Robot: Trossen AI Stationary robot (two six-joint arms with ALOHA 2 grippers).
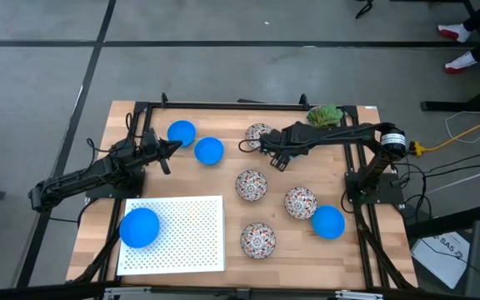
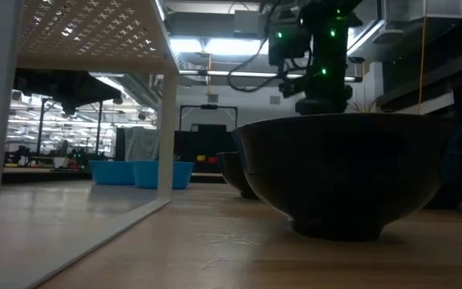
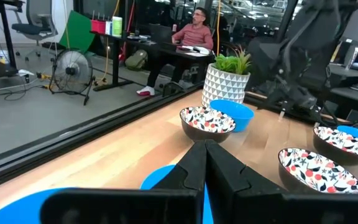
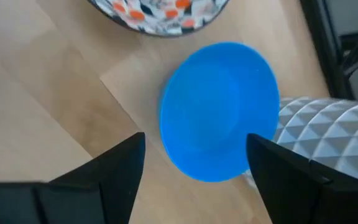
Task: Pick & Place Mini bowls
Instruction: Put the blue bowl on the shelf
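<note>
Right gripper point(image 4: 194, 165) spread wide, holding nothing, hanging just above a blue bowl point(image 4: 221, 111) that sits between its fingers point(image 4: 110, 168), touching neither. Beside that bowl, a white patterned pot point(image 4: 331, 134); just beyond, a floral bowl point(image 4: 160, 15). Left gripper point(image 1: 173, 148) pinched shut and empty, beside two more blue bowls point(image 1: 182, 132) at the table's point(image 1: 190, 179) far left. Another blue bowl point(image 1: 140, 227) on the white perforated rack point(image 1: 186, 237).

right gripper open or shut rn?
Open. In the right wrist view the right gripper has its two fingers spread wide above a blue bowl, nothing between them.
</note>
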